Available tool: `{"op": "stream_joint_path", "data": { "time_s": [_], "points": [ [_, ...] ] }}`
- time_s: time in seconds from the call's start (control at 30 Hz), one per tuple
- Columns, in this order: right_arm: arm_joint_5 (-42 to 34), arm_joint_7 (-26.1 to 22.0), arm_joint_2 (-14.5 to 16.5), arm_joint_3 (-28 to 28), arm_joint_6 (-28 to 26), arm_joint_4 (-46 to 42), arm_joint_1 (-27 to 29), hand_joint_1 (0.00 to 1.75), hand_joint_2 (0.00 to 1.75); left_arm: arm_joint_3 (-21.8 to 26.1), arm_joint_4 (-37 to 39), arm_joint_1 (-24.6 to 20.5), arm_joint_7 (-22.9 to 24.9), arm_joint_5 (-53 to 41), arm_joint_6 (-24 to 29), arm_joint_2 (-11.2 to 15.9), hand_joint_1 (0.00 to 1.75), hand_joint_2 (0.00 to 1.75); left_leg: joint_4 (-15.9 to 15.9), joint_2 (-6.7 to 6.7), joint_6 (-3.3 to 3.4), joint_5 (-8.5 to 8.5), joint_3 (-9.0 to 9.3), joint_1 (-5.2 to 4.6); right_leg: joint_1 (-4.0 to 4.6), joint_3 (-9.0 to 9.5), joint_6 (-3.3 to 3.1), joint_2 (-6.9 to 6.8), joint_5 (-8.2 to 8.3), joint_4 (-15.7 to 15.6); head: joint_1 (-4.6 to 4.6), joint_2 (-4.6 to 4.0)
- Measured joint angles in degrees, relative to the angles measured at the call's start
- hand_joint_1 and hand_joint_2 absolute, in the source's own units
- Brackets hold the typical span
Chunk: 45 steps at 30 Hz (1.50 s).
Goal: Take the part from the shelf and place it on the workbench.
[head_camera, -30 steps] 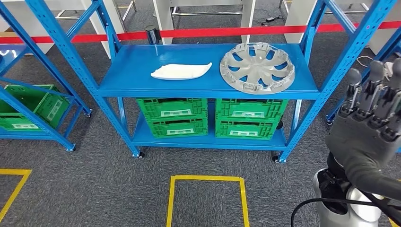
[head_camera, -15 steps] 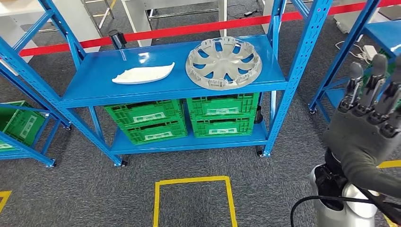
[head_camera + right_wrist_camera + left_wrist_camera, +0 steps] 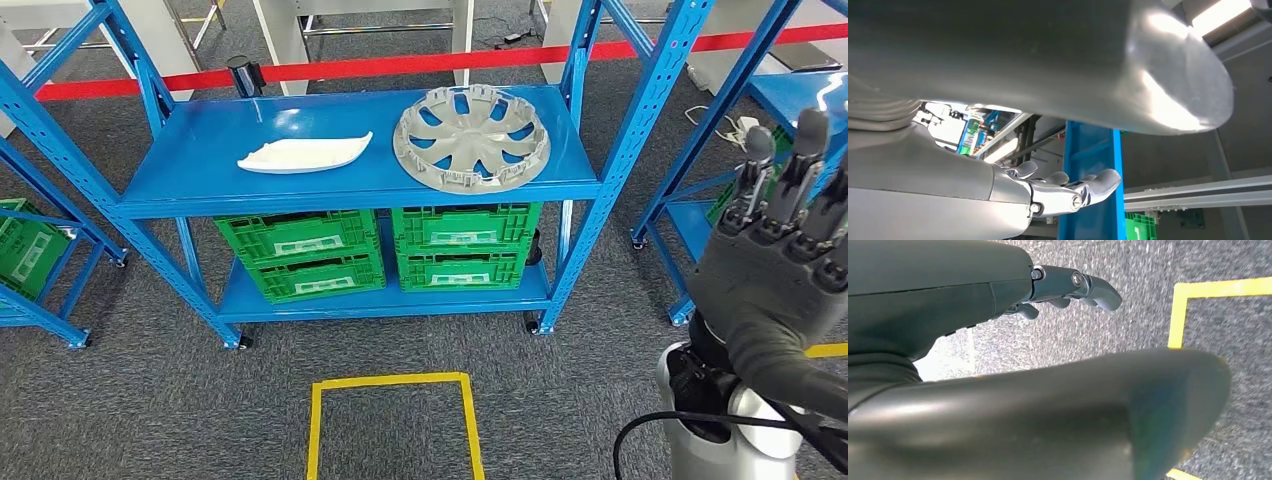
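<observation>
Floor: grey carpet [image 3: 150,400] is marked with a yellow taped square [image 3: 392,425] at 6 o'clock in the head view, and a red barrier tape [image 3: 400,68] runs behind the rack.
Shelf: a blue steel rack [image 3: 330,170] is seen at 12 o'clock, with green crates [image 3: 380,250] on its lower level.
Part: a silver wheel cover [image 3: 471,136] lies flat on the upper level, toward 1 o'clock; a white moulded panel [image 3: 303,153] lies close beside it, toward 11 o'clock. Which of the two is meant cannot be told.
Right hand: the right hand [image 3: 780,260] is raised at 3 o'clock, fingers extended and apart, nothing grasped; it is well short of the rack.
Left hand: the left hand [image 3: 1058,287] hangs over the carpet, fingers released, nothing held.
Change: against the earlier pictures the whole scene has slid leftward and then settled, so the camera is judged to have turned; nothing on the rack has been moved.
Meaning: the approach is judged unfinished; the rack must be closed on before a grasp is possible.
</observation>
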Motion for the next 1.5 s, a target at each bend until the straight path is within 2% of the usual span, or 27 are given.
{"op": "stream_joint_path", "data": {
  "time_s": [0.03, 0.07, 0.13, 0.2, 0.27, 0.33, 0.4, 0.47, 0.5, 0.53, 0.57, 0.63, 0.7, 0.73, 0.8, 0.87, 0.97, 1.0, 1.03, 1.07, 1.13, 1.2, 1.23, 1.3, 1.37, 1.4, 1.5],
  "points": [
    [-0.02, 0.00, 0.00, 0.00, 0.01, 0.06, 0.00, 0.00, 0.00, 0.00, 0.03, 0.01, 0.01, -0.01, 0.00, -0.08, 0.00, 0.00, 0.20, 0.05, -0.24, -0.10, -0.08, 0.15, -0.28, 0.28, 0.40, -0.13, 0.79, -0.40, 0.02, 0.00],
    [-0.02, 0.00, 0.00, 0.00, 0.02, 0.10, 0.00, 0.00, 0.00, 0.00, 0.05, 0.00, 0.01, -0.02, 0.00, -0.12, 0.00, 0.00, 0.49, 0.07, -0.55, -0.27, -0.15, 0.33, -0.54, 1.64, 0.75, -0.31, 2.39, -2.83, 0.03, 0.00],
    [0.08, 0.00, 0.00, 0.01, 0.01, 0.14, 0.02, 0.00, 0.00, 0.03, 0.05, -0.02, 0.00, -0.05, 0.00, -0.13, 0.00, 0.00, 1.32, 0.07, -1.40, -0.80, -0.32, 0.61, -0.86, 5.69, 0.97, -0.74, 5.21, -10.17, 0.11, 0.00],
    [0.25, -0.01, 0.00, 0.02, -0.04, 0.21, 0.10, 0.00, 0.00, 0.15, 0.05, -0.06, -0.08, -0.07, 0.00, -0.07, 0.00, 0.00, 2.05, 0.04, -2.20, -1.28, -0.63, 0.58, -0.81, 7.76, -0.10, -0.78, 5.95, -14.13, 0.21, 0.00],
    [0.36, -0.01, 0.00, 0.01, -0.05, 0.27, 0.26, 0.00, 0.00, 0.29, 0.06, -0.09, -0.21, -0.09, -0.03, -0.04, 0.00, 0.00, 2.23, 0.05, -2.71, -1.46, -0.78, 0.43, -0.74, 7.75, -1.41, -0.55, 6.04, -14.53, 0.24, 0.00],
    [0.40, -0.01, 0.00, 0.00, -0.05, 0.30, 0.49, 0.00, 0.00, 0.34, 0.04, -0.09, -0.47, -0.14, -0.14, 0.09, 0.00, 0.00, 2.93, -0.05, -3.33, -2.07, -1.02, 0.48, -1.08, 7.81, -2.06, -0.54, 6.25, -14.88, 0.13, 0.00],
    [0.42, -0.01, 0.00, 0.00, -0.04, 0.31, 0.67, 0.00, 0.00, 0.35, 0.04, -0.10, -0.72, -0.18, -0.27, 0.14, 0.00, 0.00, 7.01, -0.25, -4.32, -4.66, -2.85, 0.89, -1.50, 7.84, -2.46, -0.58, 6.45, -15.16, -0.13, 0.00],
    [0.43, 0.00, 0.00, 0.00, -0.02, 0.33, 0.89, 0.00, 0.00, 0.35, 0.07, -0.05, -0.81, -0.18, -0.34, 0.07, 0.00, 0.00, 14.24, -0.31, -5.26, -8.06, -6.31, 1.66, -1.75, 7.73, -2.53, -0.58, 6.51, -15.19, -0.30, 0.00],
    [0.48, 0.00, 0.00, 0.00, -0.02, 0.35, 1.03, 0.00, 0.00, 0.35, 0.08, 0.00, -0.83, -0.19, -0.37, 0.07, 0.00, 0.00, 16.83, -0.31, -5.60, -8.75, -7.59, 2.06, -1.89, 7.70, -2.46, -0.56, 6.52, -15.19, -0.32, 0.00],
    [0.62, 0.00, 0.00, 0.00, -0.02, 0.37, 1.20, 0.00, 0.00, 0.35, 0.09, 0.05, -0.84, -0.19, -0.42, 0.07, 0.00, 0.00, 17.53, -0.31, -5.90, -8.36, -8.02, 2.40, -2.07, 7.69, -2.33, -0.53, 6.55, -15.18, -0.32, 0.00],
    [0.85, -0.01, 0.00, 0.00, -0.03, 0.38, 1.38, 0.00, 0.00, 0.35, 0.10, 0.08, -0.85, -0.19, -0.46, 0.07, 0.00, 0.00, 15.90, -0.31, -6.15, -6.90, -7.32, 2.70, -2.26, 7.73, -2.13, -0.50, 6.56, -15.17, -0.32, 0.00],
    [1.59, -0.02, 0.01, 0.02, -0.26, -0.01, 2.02, 0.00, 0.00, 0.36, 0.12, 0.08, -0.85, -0.19, -0.56, 0.08, 0.00, 0.00, 8.10, -0.39, -6.63, -3.00, -3.70, 3.21, -2.62, 7.86, -1.50, -0.43, 6.60, -15.18, -0.37, 0.00],
    [2.46, -0.05, 0.02, 0.17, -0.94, -1.08, 3.01, 0.00, 0.00, 0.38, 0.16, 0.09, -0.83, -0.17, -0.63, 0.07, 0.00, 0.00, 2.37, -0.68, -6.66, -1.05, -1.19, 3.22, -2.65, 7.96, -0.57, -0.38, 6.66, -15.32, -0.44, 0.00],
    [2.92, -0.08, -0.01, 0.40, -1.49, -1.71, 3.55, 0.00, 0.00, 0.41, 0.18, 0.15, -0.80, -0.17, -0.67, 0.05, 0.00, 0.00, 1.52, -0.82, -6.47, -1.00, -0.92, 3.08, -2.61, 8.02, -0.08, -0.34, 6.77, -15.52, -0.48, 0.00],
    [3.64, -0.06, -0.36, 1.15, -2.75, -2.63, 4.52, 0.00, 0.00, 0.51, 0.19, 0.30, -0.75, -0.17, -0.68, 0.06, 0.00, 0.00, 1.32, -0.84, -5.50, -0.67, -0.92, 2.94, -2.69, 8.27, 0.85, -0.29, 7.01, -16.05, -0.42, 0.00],
    [4.01, -0.03, -1.09, 1.87, -3.82, -3.19, 5.20, 0.00, 0.00, 0.69, 0.18, 0.38, -0.87, -0.17, -0.80, 0.05, 0.00, 0.00, 0.86, -0.73, -4.44, -0.19, -0.70, 2.99, -2.73, 7.70, 1.23, -0.41, 5.84, -14.64, -0.21, 0.00],
    [4.17, -0.04, -2.48, 2.81, -5.39, -3.45, 6.03, 0.00, 0.00, 0.93, 0.18, 0.41, -1.31, -0.35, -1.32, 0.03, 0.00, 0.00, 0.67, -0.54, -3.45, 0.07, -0.76, 2.58, -2.12, 3.06, 0.91, -0.53, 0.48, -4.60, 0.35, 0.00],
    [4.21, -0.03, -2.98, 3.08, -5.99, -3.45, 6.43, 0.00, 0.00, 0.96, 0.19, 0.44, -1.40, -0.54, -1.53, 0.02, 0.00, 0.00, 0.70, -0.51, -3.27, 0.04, -0.79, 2.31, -1.82, 1.63, 0.74, -0.53, -0.56, -1.51, 0.47, 0.00],
    [4.21, -0.02, -3.49, 3.27, -6.60, -3.47, 6.81, 0.00, 0.00, 0.97, 0.20, 0.48, -1.50, -0.82, -1.73, 0.00, 0.00, 0.00, 0.75, -0.49, -3.10, -0.01, -0.78, 2.03, -1.53, 1.03, 0.47, -0.52, -0.58, -0.16, 0.56, 0.00],
    [4.15, -0.02, -3.99, 3.38, -7.07, -3.54, 7.13, 0.00, 0.00, 0.97, 0.21, 0.52, -1.59, -1.07, -1.96, -0.02, 0.00, 0.00, 0.82, -0.49, -2.98, -0.07, -0.75, 1.76, -1.22, 1.56, 0.06, -0.52, 0.47, -1.11, 0.61, 0.00],
    [3.79, -0.03, -5.04, 3.48, -7.60, -3.79, 7.47, 0.00, 0.00, 0.98, 0.21, 0.54, -1.76, -1.45, -2.27, -0.07, 0.00, 0.00, 1.06, -0.49, -2.78, -0.26, -0.64, 1.36, -0.48, 5.33, -1.16, -0.60, 3.97, -8.37, 0.72, 0.00],
    [3.14, -0.03, -5.95, 3.50, -7.71, -4.00, 7.57, 0.00, 0.00, 0.98, 0.21, 0.49, -1.78, -1.75, -2.40, -0.16, 0.00, 0.00, 1.40, -0.50, -2.87, -0.55, -0.72, 0.96, 0.13, 8.47, -1.96, -0.91, 5.95, -14.61, 0.76, 0.00],
    [2.81, -0.02, -6.30, 3.50, -7.61, -4.04, 7.56, 0.00, 0.00, 0.98, 0.20, 0.46, -1.73, -1.88, -2.40, -0.19, 0.00, 0.00, 1.49, -0.47, -3.02, -0.67, -0.79, 0.88, 0.29, 9.01, -2.13, -1.02, 6.07, -15.81, 0.78, 0.00],
    [2.40, -0.02, -6.67, 3.49, -7.28, -4.06, 7.48, 0.00, 0.00, 0.99, 0.18, 0.39, -1.52, -1.97, -2.35, -0.16, 0.00, 0.00, 1.50, -0.34, -3.42, -0.82, -0.81, 0.78, 0.18, 9.07, -2.24, -0.93, 6.23, -16.11, 0.80, 0.00],
    [2.31, -0.01, -6.78, 3.49, -7.04, -4.06, 7.34, 0.00, 0.00, 1.02, 0.15, 0.33, -1.38, -1.97, -2.28, -0.14, 0.00, 0.00, 2.73, -0.37, -4.24, -1.79, -1.22, 0.80, -0.27, 9.28, -2.53, -0.87, 6.48, -16.57, 0.70, 0.00],
    [2.32, -0.01, -6.78, 3.50, -6.98, -4.06, 7.24, 0.00, 0.00, 1.02, 0.13, 0.28, -1.34, -1.97, -2.26, -0.14, 0.00, 0.00, 4.84, -0.43, -4.77, -3.13, -2.13, 0.94, -0.56, 9.36, -2.65, -0.91, 6.60, -16.80, 0.62, 0.00],
    [2.38, -0.01, -6.75, 3.61, -6.44, -3.77, 6.81, 0.00, 0.00, 1.10, 0.13, 0.25, -1.25, -1.94, -2.07, -0.19, 0.00, 0.00, 15.11, -0.51, -6.14, -7.93, -6.98, 2.10, -0.99, 9.30, -2.68, -0.97, 6.64, -16.84, 0.47, 0.00]
  ]
}}
